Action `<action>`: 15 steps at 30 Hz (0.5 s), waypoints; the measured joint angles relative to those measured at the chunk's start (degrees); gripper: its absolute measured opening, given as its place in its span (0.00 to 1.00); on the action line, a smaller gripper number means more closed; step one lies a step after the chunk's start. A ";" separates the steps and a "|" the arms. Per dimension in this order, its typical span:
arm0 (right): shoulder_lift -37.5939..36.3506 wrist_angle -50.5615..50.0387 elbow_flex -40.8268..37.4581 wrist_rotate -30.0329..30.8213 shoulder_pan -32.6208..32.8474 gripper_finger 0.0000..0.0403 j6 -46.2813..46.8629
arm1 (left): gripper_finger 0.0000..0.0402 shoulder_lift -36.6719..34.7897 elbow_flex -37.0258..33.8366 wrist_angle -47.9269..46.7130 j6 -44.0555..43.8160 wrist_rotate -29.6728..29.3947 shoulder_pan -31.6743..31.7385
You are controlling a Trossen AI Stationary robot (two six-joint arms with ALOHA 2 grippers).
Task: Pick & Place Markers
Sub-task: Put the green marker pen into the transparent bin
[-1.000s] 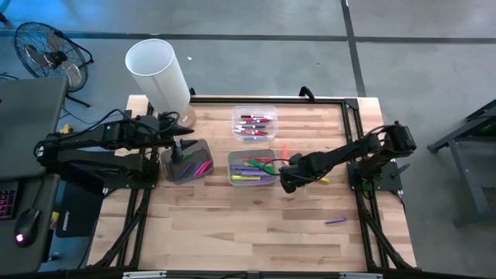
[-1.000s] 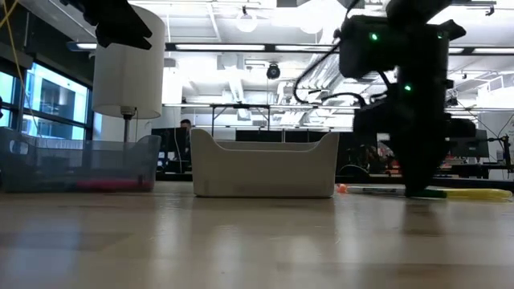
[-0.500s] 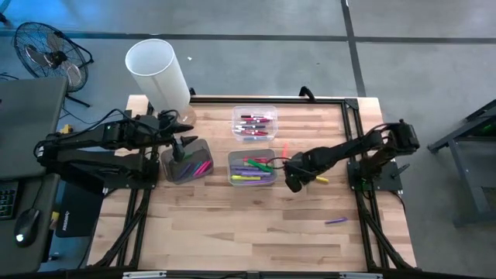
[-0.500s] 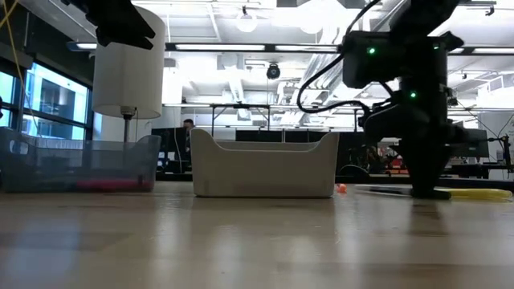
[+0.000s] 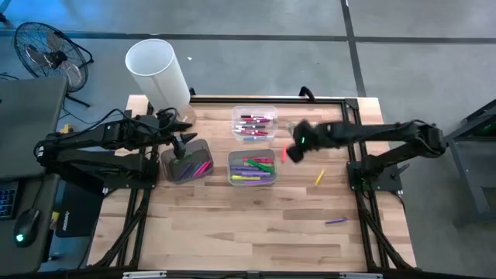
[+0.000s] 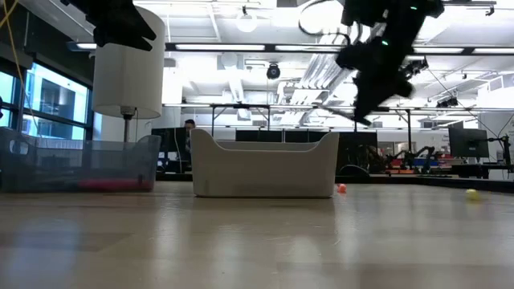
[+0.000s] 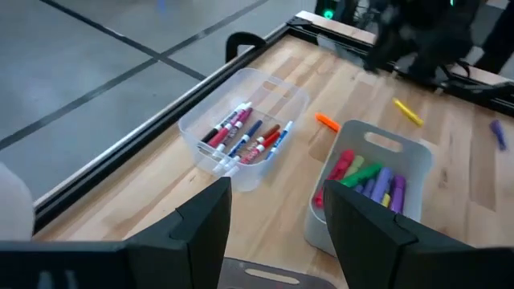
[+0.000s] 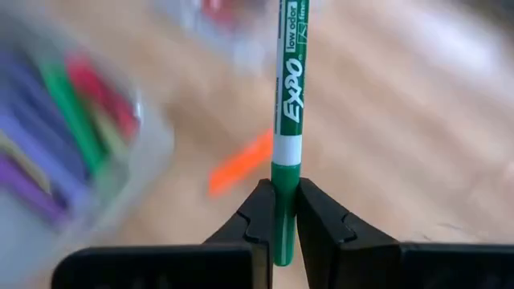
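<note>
My right gripper [image 5: 298, 141] hangs above the table just to the right of the loose orange marker [image 5: 284, 153], shut on a green marker [image 8: 287, 104]. My left gripper [image 7: 277, 233] stands open over the grey bin [image 5: 188, 164] at the left, which holds pink markers; nothing is between its fingers. The middle bin [image 5: 252, 167] holds several coloured markers. A yellow marker [image 5: 318, 177] and a purple marker [image 5: 335, 221] lie flat on the wood. My right gripper pinches the green marker's solid green end [image 8: 286, 168] between its two fingers [image 8: 259, 210]. The rest of the marker sticks out past the fingertips. It is lifted clear of the table and shows in the low view as a thin, nearly level line [image 6: 333, 111].
A tall white cylinder [image 5: 157, 74] stands at the table's far left corner, behind the left arm. A black frame [image 5: 341, 99] runs along the far edge and the sides. Bare wood fills the near half of the table.
My right gripper has risen from the table beside the middle bin and swung toward the far edge, tipping and rolling as it went. The green marker has come up with it, clear of the wood. The yellow marker has stayed on the table.
</note>
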 joint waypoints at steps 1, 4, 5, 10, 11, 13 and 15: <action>-0.20 1.25 1.38 0.52 -1.82 0.06 -2.88 | 0.48 0.00 0.00 -0.01 -0.22 -0.44 0.00; 1.67 5.67 6.20 -0.42 -6.46 0.06 -12.13 | 0.48 0.00 0.00 -0.01 -1.25 -2.11 -0.02; 2.89 7.25 8.37 -1.18 -7.70 0.06 -15.21 | 0.48 0.00 0.00 0.01 -1.35 -2.69 -0.02; 14.52 9.20 20.61 -4.51 -11.01 0.06 -28.24 | 0.48 0.00 0.00 -0.01 -2.56 -4.46 -0.01; 17.39 8.90 23.08 -5.49 -11.16 0.06 -30.27 | 0.48 0.00 0.00 -0.01 -2.81 -4.91 -0.01; 23.14 7.51 27.62 -7.04 -11.27 0.06 -33.93 | 0.48 0.00 0.00 -0.04 -2.96 -5.75 -0.02; 28.32 4.59 31.79 -7.15 -11.18 0.08 -36.67 | 0.48 0.00 0.00 -0.04 -2.98 -5.98 0.00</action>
